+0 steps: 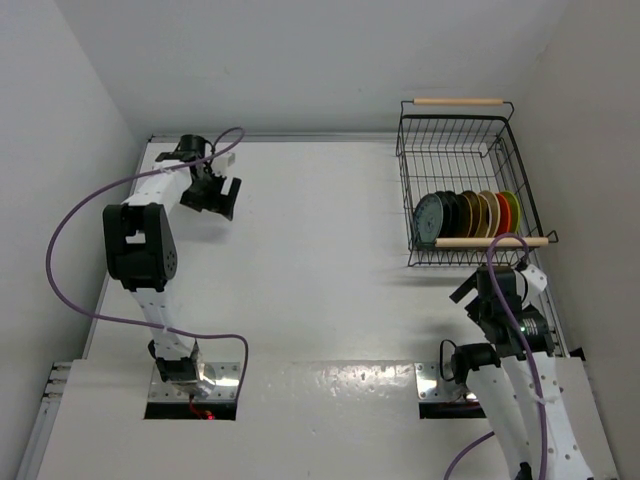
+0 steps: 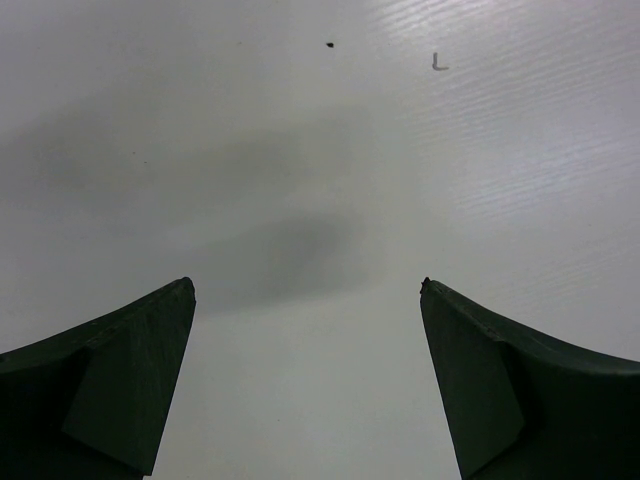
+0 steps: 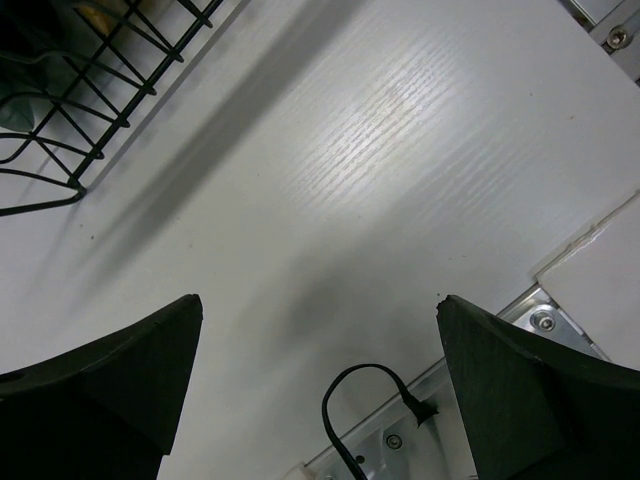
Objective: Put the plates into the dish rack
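Note:
The dish rack (image 1: 455, 150), a black wire basket with two pale wooden handles, stands at the back right of the table. Several plates (image 1: 470, 213) stand on edge in a row at its near end, from blue-grey on the left through black and mustard to orange-red and lime green on the right. My left gripper (image 1: 220, 198) hangs open over bare table at the far left, nothing between its fingers (image 2: 307, 285). My right gripper (image 1: 472, 288) is open and empty (image 3: 318, 300), just in front of the rack's near handle. A corner of the rack (image 3: 100, 90) shows in the right wrist view.
White walls close in the table on the left, back and right. Purple cables (image 1: 60, 230) loop from both arms. The right arm's metal base plate and a thin black wire (image 3: 360, 400) lie under the right gripper.

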Available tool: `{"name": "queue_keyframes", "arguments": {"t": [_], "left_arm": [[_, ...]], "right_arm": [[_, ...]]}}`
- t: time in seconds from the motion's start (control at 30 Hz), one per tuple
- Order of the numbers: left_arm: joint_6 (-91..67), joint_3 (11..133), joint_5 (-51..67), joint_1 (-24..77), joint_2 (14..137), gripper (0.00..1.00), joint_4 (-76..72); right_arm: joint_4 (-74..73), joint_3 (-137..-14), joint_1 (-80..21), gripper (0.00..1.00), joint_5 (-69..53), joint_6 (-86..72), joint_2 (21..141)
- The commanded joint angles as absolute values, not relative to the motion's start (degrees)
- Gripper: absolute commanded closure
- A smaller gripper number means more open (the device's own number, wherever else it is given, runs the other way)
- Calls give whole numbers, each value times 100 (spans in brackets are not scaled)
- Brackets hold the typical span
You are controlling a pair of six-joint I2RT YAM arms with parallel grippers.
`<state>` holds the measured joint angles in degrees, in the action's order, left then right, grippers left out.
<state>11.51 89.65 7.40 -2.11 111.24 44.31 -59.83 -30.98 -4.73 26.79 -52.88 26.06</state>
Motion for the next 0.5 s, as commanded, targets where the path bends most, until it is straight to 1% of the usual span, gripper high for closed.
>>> {"name": "queue_keyframes", "arguments": {"t": [0.0, 0.47], "left_arm": [[1072, 8886, 826, -132, 10881, 0, 4315], [1072, 8781, 826, -26, 10714, 0, 4315]], "right_arm": [[-6029, -3235, -483, 0, 2759, -5607, 2628], [-6073, -3252, -483, 0, 3005, -5756, 2681]]}}
